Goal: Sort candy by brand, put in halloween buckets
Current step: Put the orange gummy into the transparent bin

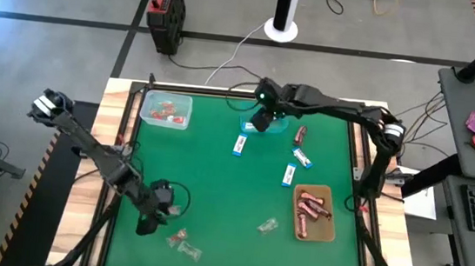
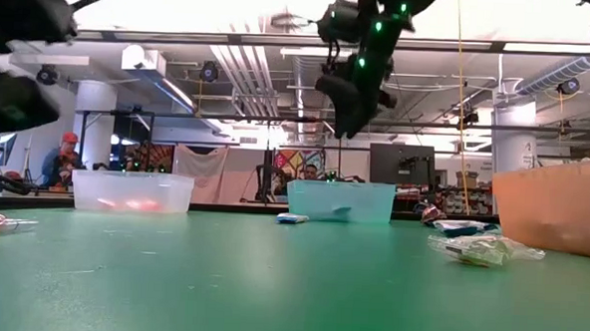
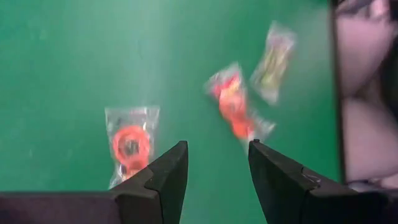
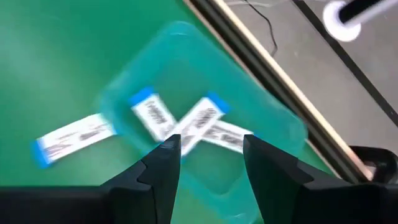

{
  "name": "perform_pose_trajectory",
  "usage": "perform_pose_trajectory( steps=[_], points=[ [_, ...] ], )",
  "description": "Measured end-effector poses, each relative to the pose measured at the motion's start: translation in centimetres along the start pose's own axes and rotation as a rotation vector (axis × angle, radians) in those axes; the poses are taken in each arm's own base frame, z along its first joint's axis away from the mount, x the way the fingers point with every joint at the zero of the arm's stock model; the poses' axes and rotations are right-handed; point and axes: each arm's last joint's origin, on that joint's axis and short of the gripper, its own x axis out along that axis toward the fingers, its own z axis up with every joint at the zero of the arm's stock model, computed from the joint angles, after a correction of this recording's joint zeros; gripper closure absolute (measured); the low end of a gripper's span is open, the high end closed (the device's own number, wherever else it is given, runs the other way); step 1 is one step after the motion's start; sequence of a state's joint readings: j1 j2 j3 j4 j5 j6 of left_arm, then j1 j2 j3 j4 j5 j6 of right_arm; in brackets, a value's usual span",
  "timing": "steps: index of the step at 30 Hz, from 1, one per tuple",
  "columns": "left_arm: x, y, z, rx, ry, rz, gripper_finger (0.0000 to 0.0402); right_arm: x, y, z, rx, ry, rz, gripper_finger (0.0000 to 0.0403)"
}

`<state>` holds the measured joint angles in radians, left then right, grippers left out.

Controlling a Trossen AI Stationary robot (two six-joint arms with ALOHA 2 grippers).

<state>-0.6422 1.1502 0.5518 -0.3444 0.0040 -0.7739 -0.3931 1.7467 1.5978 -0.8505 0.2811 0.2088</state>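
Near the worktop's front-left corner my left pincer (image 1: pixel 157 206) hovers over the green mat, fingers (image 3: pixel 163 180) parted and gripping nothing. Just beside it lie clear twists (image 1: pixel 183 243) with red-pink sweets — one more (image 1: pixel 268 227) sits farther toward the front middle. Toward the right edge the amber tray (image 1: pixel 326 230) holds several red-brown bars (image 1: pixel 309 208). Beyond it, white-and-blue packets (image 1: pixel 288 175) lie loose on the mat, one (image 1: pixel 240 145) nearer the middle, and a single red-brown bar (image 1: pixel 299 136) rests farther back. At the back edge my right pincer (image 1: pixel 262 120) hangs above the teal bucket (image 4: pixel 267 124), fingers spread and empty — three white-and-blue packets (image 4: pixel 205 121) lie crossed inside it. The mint bucket (image 1: pixel 182 101) sits in the back-left corner with red-pink sweets in it.
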Motion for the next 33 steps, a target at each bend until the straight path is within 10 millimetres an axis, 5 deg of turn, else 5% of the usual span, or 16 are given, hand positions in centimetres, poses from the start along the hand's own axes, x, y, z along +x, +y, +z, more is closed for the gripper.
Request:
perform_pose_trajectory(
  steps=[9,22,33],
  points=[
    [3.5,0.2,-1.2,0.020,0.047,0.192,0.0248,-3.6,5.4,-1.5,-0.070,-0.087,0.004,0.0232],
    [4.8,0.8,-1.3,0.027,0.004,0.331,0.0251,-5.8,10.1,-3.6,-0.167,-0.139,0.012,0.0232],
    [4.5,0.8,-1.4,0.077,0.006,0.329,0.0391,-6.4,11.2,-4.2,-0.181,-0.148,0.028,0.0232]
  ],
)
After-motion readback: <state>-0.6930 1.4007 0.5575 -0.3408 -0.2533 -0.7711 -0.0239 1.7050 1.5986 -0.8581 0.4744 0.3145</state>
